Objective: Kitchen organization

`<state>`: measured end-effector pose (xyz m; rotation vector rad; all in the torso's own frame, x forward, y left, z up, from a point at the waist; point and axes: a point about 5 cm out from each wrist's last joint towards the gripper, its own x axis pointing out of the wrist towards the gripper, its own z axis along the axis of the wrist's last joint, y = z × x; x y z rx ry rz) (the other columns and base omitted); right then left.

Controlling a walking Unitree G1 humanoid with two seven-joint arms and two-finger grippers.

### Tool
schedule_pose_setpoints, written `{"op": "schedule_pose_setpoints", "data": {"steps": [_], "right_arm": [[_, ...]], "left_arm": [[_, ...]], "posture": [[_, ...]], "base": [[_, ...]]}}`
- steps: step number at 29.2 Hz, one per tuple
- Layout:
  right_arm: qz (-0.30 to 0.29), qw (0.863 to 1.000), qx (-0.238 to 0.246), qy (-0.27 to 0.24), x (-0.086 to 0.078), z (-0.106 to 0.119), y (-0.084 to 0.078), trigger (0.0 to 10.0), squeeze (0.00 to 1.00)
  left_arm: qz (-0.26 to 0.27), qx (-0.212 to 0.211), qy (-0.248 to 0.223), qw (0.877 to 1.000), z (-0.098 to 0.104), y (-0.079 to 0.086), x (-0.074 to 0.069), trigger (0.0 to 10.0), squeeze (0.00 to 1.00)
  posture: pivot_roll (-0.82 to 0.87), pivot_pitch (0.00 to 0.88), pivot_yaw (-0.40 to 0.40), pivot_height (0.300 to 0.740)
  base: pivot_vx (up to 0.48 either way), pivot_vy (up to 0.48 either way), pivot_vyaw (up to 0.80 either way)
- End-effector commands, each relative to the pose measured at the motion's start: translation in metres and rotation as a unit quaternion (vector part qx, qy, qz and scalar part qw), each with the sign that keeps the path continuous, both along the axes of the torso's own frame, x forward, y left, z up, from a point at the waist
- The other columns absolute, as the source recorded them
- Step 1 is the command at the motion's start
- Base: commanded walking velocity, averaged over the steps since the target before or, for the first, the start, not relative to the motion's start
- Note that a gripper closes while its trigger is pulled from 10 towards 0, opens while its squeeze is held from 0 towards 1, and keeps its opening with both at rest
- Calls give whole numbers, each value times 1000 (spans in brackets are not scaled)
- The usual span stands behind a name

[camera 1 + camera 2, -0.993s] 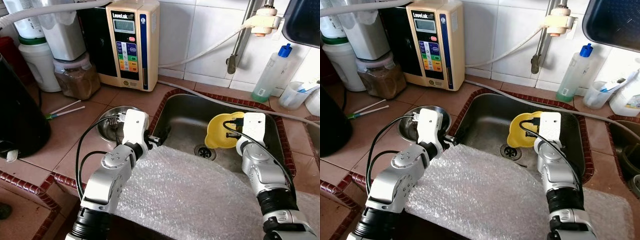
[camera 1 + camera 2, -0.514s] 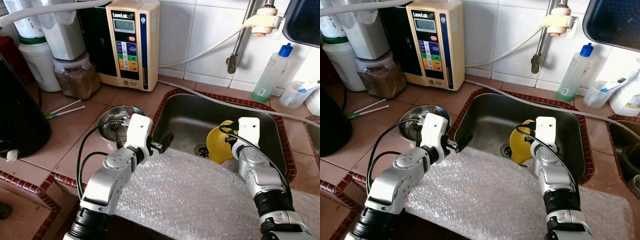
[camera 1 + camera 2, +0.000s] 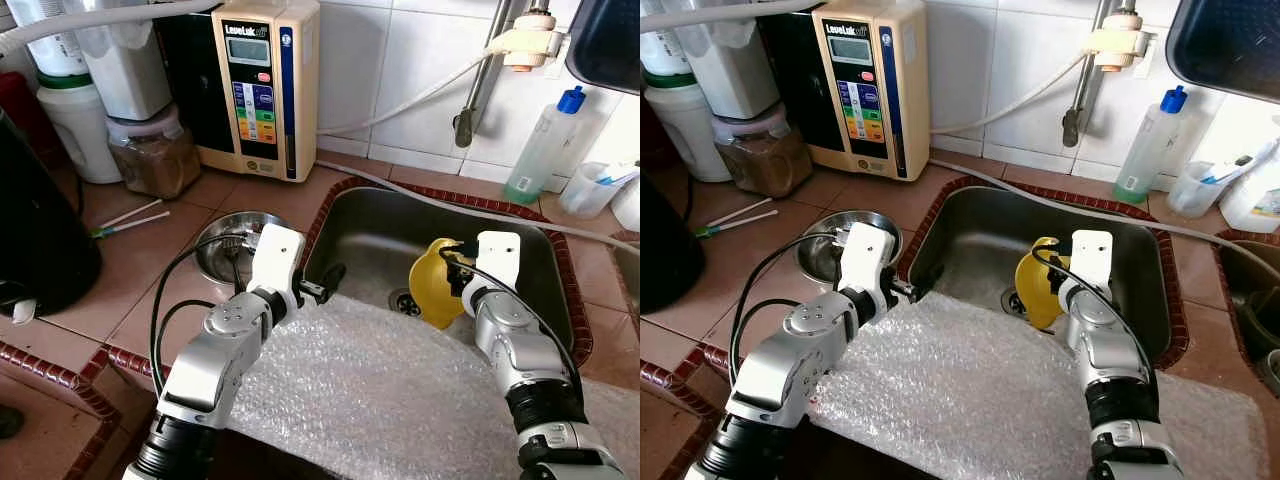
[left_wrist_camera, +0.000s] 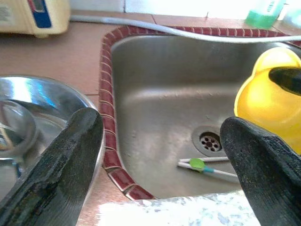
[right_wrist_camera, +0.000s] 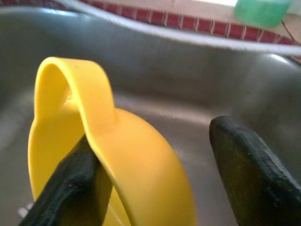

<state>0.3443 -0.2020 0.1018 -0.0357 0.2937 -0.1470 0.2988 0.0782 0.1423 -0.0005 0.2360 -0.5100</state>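
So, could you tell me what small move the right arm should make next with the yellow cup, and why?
Probably close the right pincer on the yellow cup. One finger touches the cup beneath its handle, the other stands apart, so the jaws are open and the cup, tilted in the sink, looks unsecured for lifting.

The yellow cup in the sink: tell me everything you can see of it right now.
The yellow cup looks like glossy plastic, with a broad loop handle on its rim. It is tipped on its side inside the steel sink, beside the drain. One finger of the right gripper presses against it under the handle; the other stands clear, so the jaws look open. Whether anything is inside cannot be made out.
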Motion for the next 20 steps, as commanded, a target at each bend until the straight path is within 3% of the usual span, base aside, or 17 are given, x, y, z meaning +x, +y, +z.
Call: {"op": "schedule_pose_setpoints", "data": {"steps": [1, 4, 7, 11, 16, 20], "right_arm": [[5, 1000, 1, -8, 1, 5, 1, 10000, 1000], [13, 1000, 0, -5, 1, 5, 3, 10000, 1000], [84, 996, -2, 20, 1, 3, 13, 10000, 1000], [135, 989, -32, 42, 1, 1, 17, 10000, 1000], [276, 955, -93, 65, -9, 1, 33, 10000, 1000], [297, 951, -76, 37, -9, 9, 39, 10000, 1000]], "left_arm": [[10, 6, -13, 1000, 8, 3, 2, 10000, 1000], [27, 10, -11, 1000, 7, 9, 2, 10000, 1000], [34, 14, -10, 999, 5, 12, 1, 10000, 1000], [35, 15, -10, 999, 5, 12, 1, 10000, 1000], [34, 17, -11, 999, 5, 10, 2, 10000, 1000], [33, 19, -12, 999, 5, 9, 2, 10000, 1000]], "posture": [[36, 0, 5, 740], [36, 0, 4, 740], [38, 0, 3, 740], [39, 0, 1, 740], [34, 0, 1, 740], [30, 0, 0, 740]], "base": [[0, 0, 0], [0, 0, 0], [0, 0, 0], [0, 0, 0], [0, 0, 0], [0, 0, 0]]}}
